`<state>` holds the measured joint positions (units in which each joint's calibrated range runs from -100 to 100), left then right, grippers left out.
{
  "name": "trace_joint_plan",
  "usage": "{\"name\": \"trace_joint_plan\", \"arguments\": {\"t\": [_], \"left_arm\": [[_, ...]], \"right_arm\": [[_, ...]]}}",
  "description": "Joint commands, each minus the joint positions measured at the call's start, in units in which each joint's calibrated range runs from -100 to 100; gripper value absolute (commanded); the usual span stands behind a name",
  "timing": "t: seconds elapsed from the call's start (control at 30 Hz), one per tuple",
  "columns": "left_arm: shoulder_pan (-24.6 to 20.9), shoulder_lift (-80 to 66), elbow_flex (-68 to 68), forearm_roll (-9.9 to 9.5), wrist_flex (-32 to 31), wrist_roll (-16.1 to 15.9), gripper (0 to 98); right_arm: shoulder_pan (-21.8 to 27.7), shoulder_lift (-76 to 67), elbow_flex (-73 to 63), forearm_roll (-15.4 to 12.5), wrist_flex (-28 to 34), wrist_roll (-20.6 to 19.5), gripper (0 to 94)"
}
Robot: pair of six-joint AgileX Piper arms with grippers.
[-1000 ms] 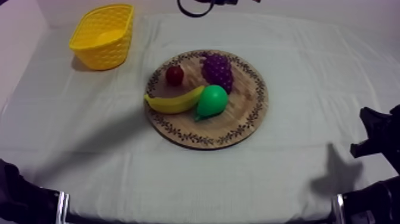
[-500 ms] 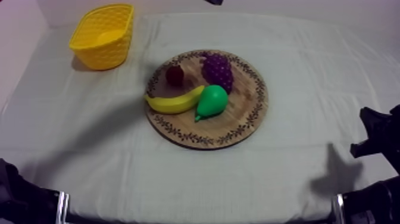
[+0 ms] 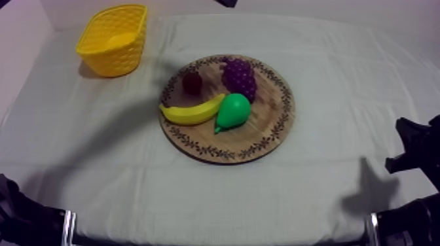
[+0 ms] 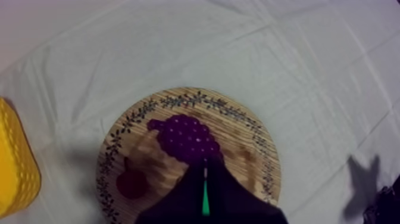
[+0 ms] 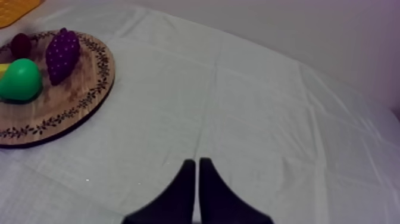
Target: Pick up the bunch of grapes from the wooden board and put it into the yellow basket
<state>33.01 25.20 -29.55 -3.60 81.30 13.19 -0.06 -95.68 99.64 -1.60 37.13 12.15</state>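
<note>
The purple bunch of grapes (image 3: 239,78) lies on the far side of the round wooden board (image 3: 275,134), also seen from above as grapes (image 4: 187,140) on the board (image 4: 253,128). My left gripper (image 4: 205,179) hangs high over the board, just on the near side of the grapes, its fingers together as a narrow wedge with a green sliver of pear showing through. The yellow basket (image 3: 111,39) stands at the table's far left, apart from the board. My right gripper (image 5: 196,165) is shut on nothing, low over bare cloth to the right of the board (image 5: 89,89).
On the board with the grapes lie a small red fruit (image 3: 192,82), a banana (image 3: 192,112) and a green pear (image 3: 232,110). The left arm's shadow crosses the cloth left of the board. The right arm (image 3: 412,154) rests at the table's right edge.
The black part of the left arm at the far edge of the top view has drawn almost out of it. Its shadow now darkens the small red fruit. The right arm is still.
</note>
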Motion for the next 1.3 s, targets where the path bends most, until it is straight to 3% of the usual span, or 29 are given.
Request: {"name": "trace_joint_plan", "arguments": {"t": [0.0, 0.27, 0.4, 0.53, 0.67, 0.93, 1.27], "left_arm": [[-0.02, -0.12, 0.06, -0.01, -0.15, -0.17, 1.4], [0.68, -0.5, 2.09, -1.23, -0.45, 1.1, 55.2], [1.08, -0.71, 3.82, -1.74, -0.47, 2.94, 68.3], [1.69, -0.7, 5.54, -2.67, -0.45, 6.56, 72.3], [2.7, -0.7, 6.85, -4.26, -0.2, 10.29, 70.2], [2.53, 0.67, 7.14, -3.4, -0.27, 11.68, 70.6], [2.12, 3.03, 8.92, -2.21, -4.61, 12.89, 68.6]], "right_arm": [[-0.02, 0.0, 0.03, 0.01, -0.03, -0.01, 0.5], [-0.02, 0.0, 0.03, 0.01, -0.03, -0.01, 0.5], [-0.02, 0.0, 0.03, 0.01, -0.03, -0.01, 0.5], [-0.02, 0.0, 0.03, 0.01, -0.03, -0.01, 0.5], [-0.02, 0.0, 0.03, 0.01, -0.03, -0.01, 0.5], [-0.02, 0.0, 0.03, 0.01, -0.03, -0.01, 0.5], [-0.09, 0.0, 0.03, 0.01, -0.03, -0.01, 0.5]]}}
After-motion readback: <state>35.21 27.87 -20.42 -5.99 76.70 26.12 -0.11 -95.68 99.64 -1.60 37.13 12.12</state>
